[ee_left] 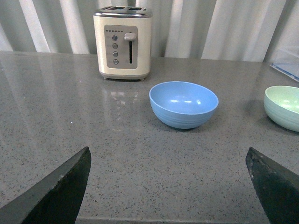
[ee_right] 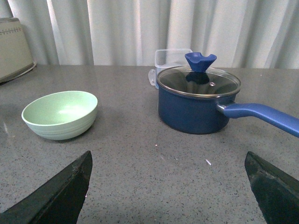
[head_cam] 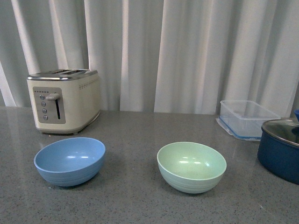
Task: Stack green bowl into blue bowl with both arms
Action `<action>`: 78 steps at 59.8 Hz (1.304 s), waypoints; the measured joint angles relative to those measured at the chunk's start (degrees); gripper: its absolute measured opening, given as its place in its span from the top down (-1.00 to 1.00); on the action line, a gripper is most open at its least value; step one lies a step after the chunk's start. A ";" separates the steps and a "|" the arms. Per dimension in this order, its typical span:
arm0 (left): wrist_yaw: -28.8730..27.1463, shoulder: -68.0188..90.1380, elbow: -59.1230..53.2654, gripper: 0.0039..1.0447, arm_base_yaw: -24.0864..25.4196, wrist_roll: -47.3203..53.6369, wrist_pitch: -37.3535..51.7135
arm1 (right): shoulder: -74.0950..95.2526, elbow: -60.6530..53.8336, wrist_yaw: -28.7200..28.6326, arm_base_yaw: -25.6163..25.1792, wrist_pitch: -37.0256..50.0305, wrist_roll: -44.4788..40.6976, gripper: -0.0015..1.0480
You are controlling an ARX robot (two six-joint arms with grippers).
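Front view: blue bowl point(head_cam: 69, 161) sits lower left of frame and green bowl point(head_cam: 191, 167) lower centre-right. Both are upright, mouths up, well apart on the grey countertop point(head_cam: 140, 126). Neither arm shows here. Toaster point(head_cam: 63, 99) stands behind the blue bowl at mid left; navy pot point(head_cam: 280, 151) is at the right edge.

Left gripper point(ee_left: 168, 186) is spread wide with nothing between its fingers, blue bowl ahead of it. Right gripper point(ee_right: 168, 186) is equally wide and empty, with green bowl and pot ahead.

Probably a ready stance, one bowl per arm. Stacking not yet begun. The pot may crowd the right arm's reach.
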 joint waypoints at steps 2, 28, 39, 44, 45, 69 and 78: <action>0.00 0.00 0.00 -0.87 0.00 0.00 -0.02 | 0.00 0.00 0.00 0.00 0.00 0.00 -0.81; -30.05 16.20 7.50 -0.87 -7.32 -8.20 -18.45 | -0.07 0.00 0.02 0.02 0.00 0.00 -0.81; -26.80 27.67 10.93 -0.87 -1.16 -8.04 -7.74 | -0.07 0.00 0.00 0.02 -0.02 0.00 -0.81; -20.55 35.80 14.93 -0.87 2.23 -7.48 -1.49 | -0.07 0.00 0.00 0.02 -0.02 0.00 -0.81; -19.98 36.79 15.41 -0.87 2.56 -7.41 -1.09 | -0.07 0.00 0.00 0.02 -0.02 0.00 -0.81; -7.80 71.17 42.18 -0.87 6.71 -6.71 -4.50 | -0.07 0.00 -0.02 0.02 -0.02 0.00 -0.81; -7.48 77.94 49.57 -0.87 5.05 -7.23 -6.64 | -0.07 0.00 0.00 0.02 -0.02 0.00 -0.81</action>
